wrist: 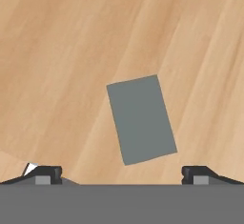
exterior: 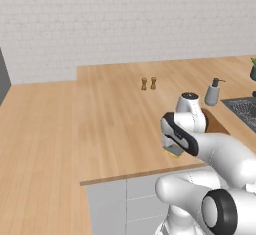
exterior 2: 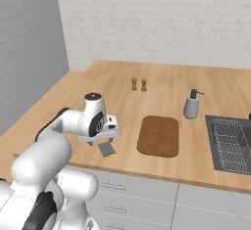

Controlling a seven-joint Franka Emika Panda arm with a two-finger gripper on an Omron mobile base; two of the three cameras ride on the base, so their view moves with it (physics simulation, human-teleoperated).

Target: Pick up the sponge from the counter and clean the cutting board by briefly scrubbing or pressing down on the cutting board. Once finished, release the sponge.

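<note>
A simulated kitchen, with a white robot arm reaching over a light wood-plank bench [exterior 2: 162, 84]. The arm's pincer [wrist: 122, 173] points straight down and hovers above the sponge [wrist: 141, 118], not touching it. From the hand camera, the two dark fingertips [wrist: 45, 173] stand wide apart near the bottom corners, spread more than the sponge's width, and there is nothing between them. The pincer is fully spread and empty, most likely so that it can drop over the sponge and close on its sides.

The sponge lies flat on the bench near the front edge, grey-blue face up, with its yellow underlayer showing at the rim in the right base view [exterior 2: 107, 149]. It sits slightly turned against the line of the fingertips, so the wrist may need a small twist before closing. In the left base view the sponge [exterior: 174, 150] peeks out just under the hand.

The dark-brown cutting board [exterior 2: 158, 135] lies flat on the bench just to the right of the sponge, apart from it, with nothing on it. Farther back stand two small wooden shakers [exterior 2: 138, 84] and a grey soap dispenser [exterior 2: 191, 105]; a dark sink [exterior 2: 230, 143] with a wire rack sits at the right.

Judging by this, the grasp has not begun.
</note>
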